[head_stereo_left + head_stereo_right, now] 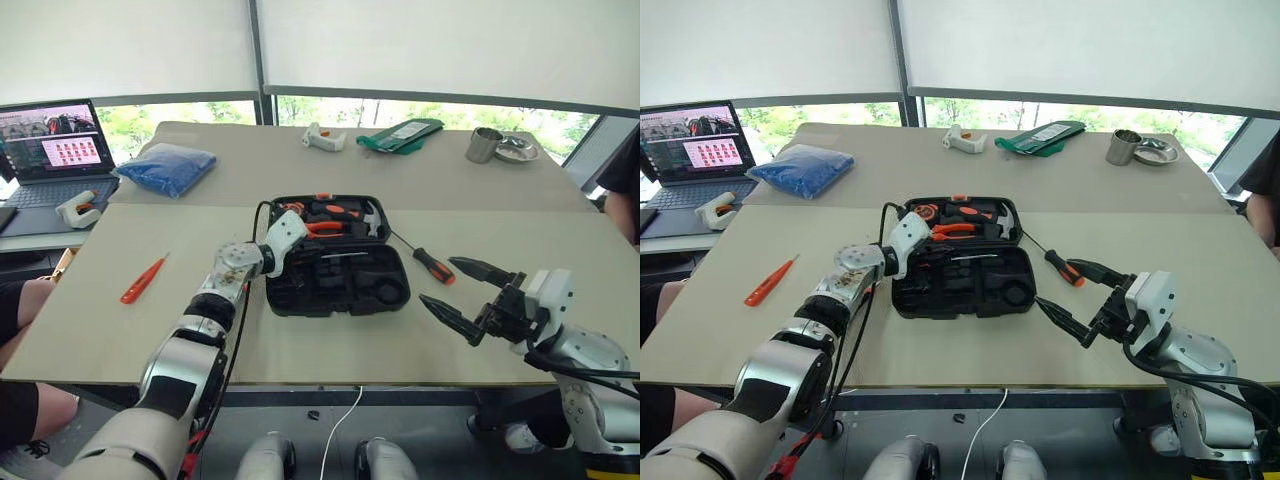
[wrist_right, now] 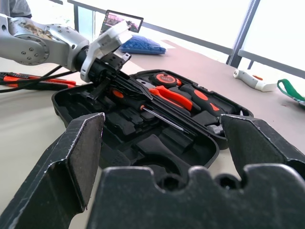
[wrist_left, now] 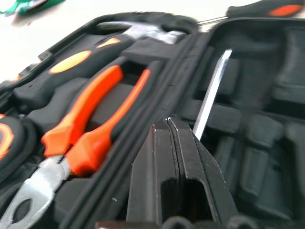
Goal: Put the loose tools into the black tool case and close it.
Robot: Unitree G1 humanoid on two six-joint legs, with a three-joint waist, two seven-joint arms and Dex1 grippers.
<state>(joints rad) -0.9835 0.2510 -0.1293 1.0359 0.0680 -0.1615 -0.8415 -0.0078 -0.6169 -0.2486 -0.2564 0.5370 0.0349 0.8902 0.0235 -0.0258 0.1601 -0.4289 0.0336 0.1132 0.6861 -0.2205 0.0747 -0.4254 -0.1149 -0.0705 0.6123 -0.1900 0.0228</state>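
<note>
L end effector (image 3: 174, 125) pressed together over open black tool case (image 1: 335, 285); R end effector (image 1: 468, 291) spread apart, empty, at case's 4 o'clock; screwdriver (image 1: 432, 264) loose on bench (image 1: 120, 330).

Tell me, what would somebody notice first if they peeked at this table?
Probably the open black tool case in the middle of the table, with orange-handled pliers tucked in its far half. The left pincer is shut and poking into the case, where a screwdriver lies. The right pincer waits wide open beside it, near another loose screwdriver.
</note>
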